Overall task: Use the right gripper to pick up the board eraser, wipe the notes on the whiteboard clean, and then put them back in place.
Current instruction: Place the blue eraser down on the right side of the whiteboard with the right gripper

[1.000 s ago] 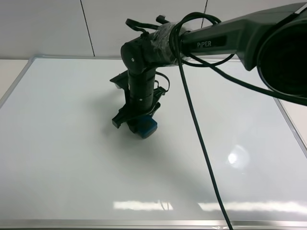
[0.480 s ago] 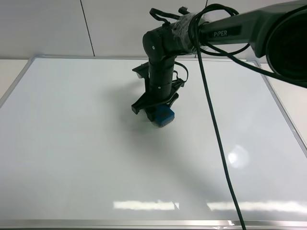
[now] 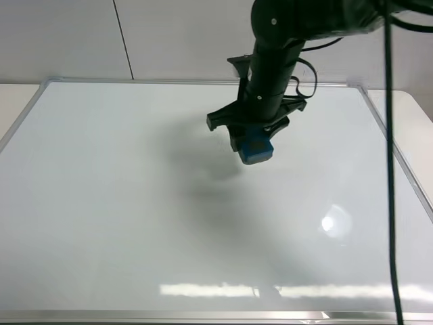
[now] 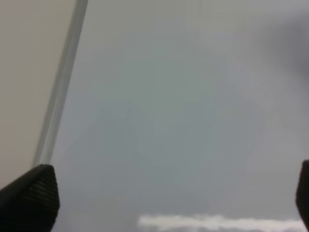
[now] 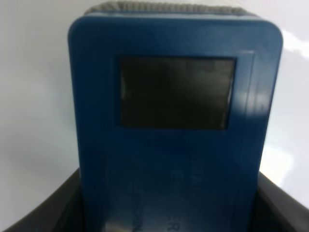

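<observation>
The right end effector (image 3: 250, 143) is pinching the board eraser (image 3: 257, 150) (dark patch facing its wrist camera) over the whiteboard (image 3: 101, 203); the left end effector (image 4: 166, 195) is gaping wide.

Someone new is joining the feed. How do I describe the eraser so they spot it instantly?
Find the large glossy white whiteboard with a thin silver frame that fills the high view. Right of its centre, toward the far edge, a dark arm ends in the black right end effector. Clamped in it is the small blue rounded-corner board eraser, the only coloured thing against the white.
</observation>
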You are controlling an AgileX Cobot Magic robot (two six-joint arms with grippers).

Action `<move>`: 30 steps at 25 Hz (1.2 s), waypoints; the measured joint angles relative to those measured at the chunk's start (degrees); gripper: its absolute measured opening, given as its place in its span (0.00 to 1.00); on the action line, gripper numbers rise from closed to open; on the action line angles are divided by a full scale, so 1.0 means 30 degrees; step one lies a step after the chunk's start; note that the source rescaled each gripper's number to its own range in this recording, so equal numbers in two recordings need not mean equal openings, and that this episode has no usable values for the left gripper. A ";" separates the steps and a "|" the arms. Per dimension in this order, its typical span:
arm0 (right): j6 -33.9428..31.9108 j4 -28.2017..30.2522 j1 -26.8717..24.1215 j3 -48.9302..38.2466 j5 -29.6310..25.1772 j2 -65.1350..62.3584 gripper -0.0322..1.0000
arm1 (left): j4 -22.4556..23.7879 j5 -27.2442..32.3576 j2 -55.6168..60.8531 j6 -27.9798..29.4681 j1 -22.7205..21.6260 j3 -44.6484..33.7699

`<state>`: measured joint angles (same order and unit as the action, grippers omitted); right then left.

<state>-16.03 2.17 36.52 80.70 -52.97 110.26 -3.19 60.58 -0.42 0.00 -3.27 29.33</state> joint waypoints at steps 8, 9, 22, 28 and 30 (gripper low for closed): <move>-0.1585 -0.0311 -0.2679 -0.5676 0.1657 -0.4465 0.04 | 0.0000 0.0000 0.0000 0.0000 0.0000 0.0000; -0.1717 -0.0311 -0.3033 -0.6332 0.1794 -0.4796 0.04 | 0.0000 0.0000 0.0000 0.0000 0.0000 0.0000; -0.2957 0.0768 -0.5475 -1.2484 0.5377 -0.6108 0.04 | 0.0000 0.0000 0.0000 0.0000 0.0000 0.0000; -0.3711 0.1274 -0.5699 -1.4240 0.7464 -0.6123 0.04 | 0.0000 0.0000 0.0000 0.0000 0.0000 0.0000; -0.3855 0.1338 -0.5800 -1.4443 0.7619 -0.6123 0.04 | 0.0000 0.0000 0.0000 0.0000 0.0000 0.0000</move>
<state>-27.59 6.18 19.12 37.37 -30.11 91.89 -3.19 60.58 -0.42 0.00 -3.27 29.33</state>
